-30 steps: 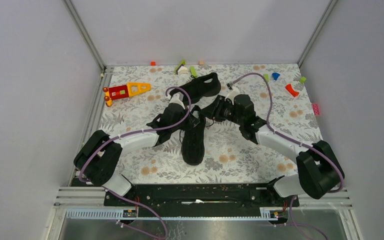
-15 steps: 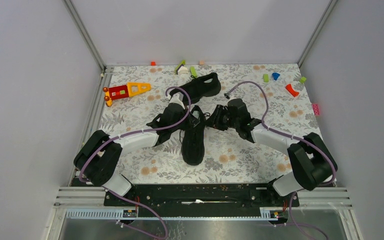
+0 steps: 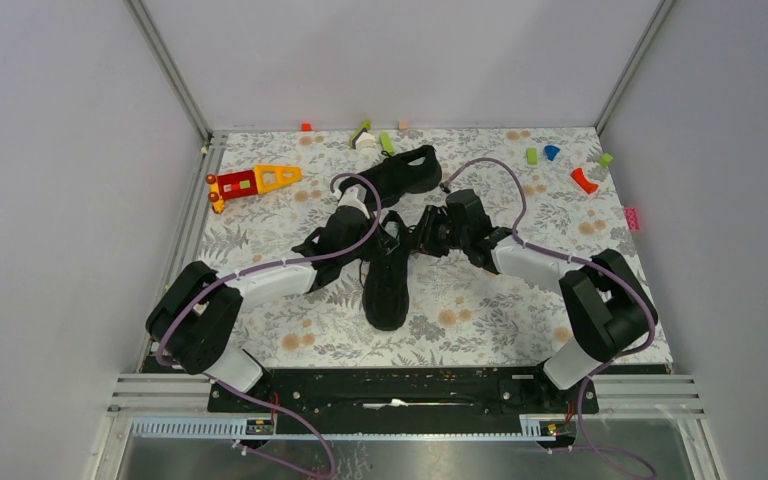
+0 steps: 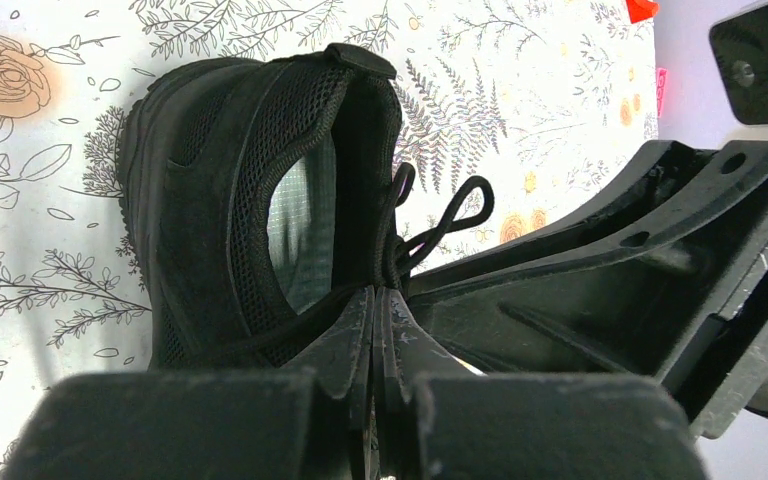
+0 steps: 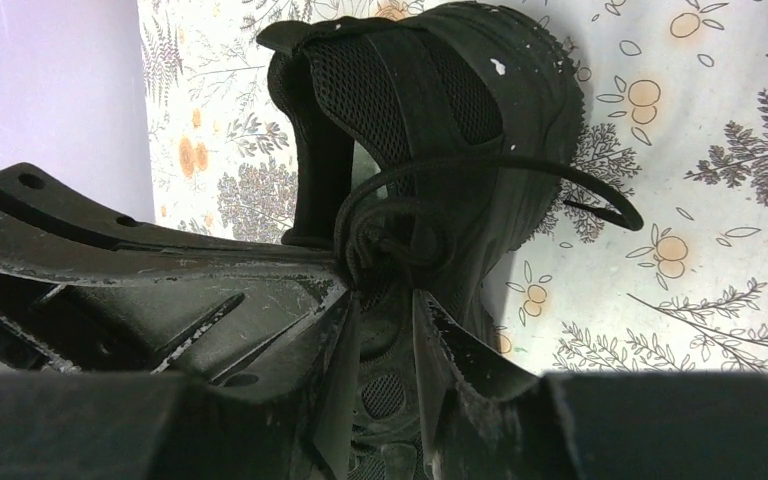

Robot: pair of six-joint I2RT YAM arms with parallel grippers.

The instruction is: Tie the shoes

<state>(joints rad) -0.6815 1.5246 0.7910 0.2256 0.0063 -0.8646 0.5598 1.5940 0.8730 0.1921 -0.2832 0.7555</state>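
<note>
On table (image 3: 480, 310), centre: near shoe (image 3: 387, 285), loose knot (image 5: 392, 245) formed, not snug. At it, left claw (image 4: 373, 305) pressed together, pinching lace (image 4: 484, 192); right claw (image 5: 380, 300) slightly spread at knot. Beyond, far shoe (image 3: 407, 168) lying apart, judged not yet tied.

near shoe (image 3: 387, 282) centre | far shoe (image 3: 407, 168) behind it | toy (image 3: 250, 181) far-left

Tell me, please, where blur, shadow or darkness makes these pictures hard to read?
Top external: soft, even light, but the near shoe is black on black, its laces unreadable. Left wrist: the left gripper is blurred up close, the shoe's mesh sharp. Right wrist: the right gripper is soft along the bottom, the knot crisp, a faint shadow on the floral cloth.
</note>
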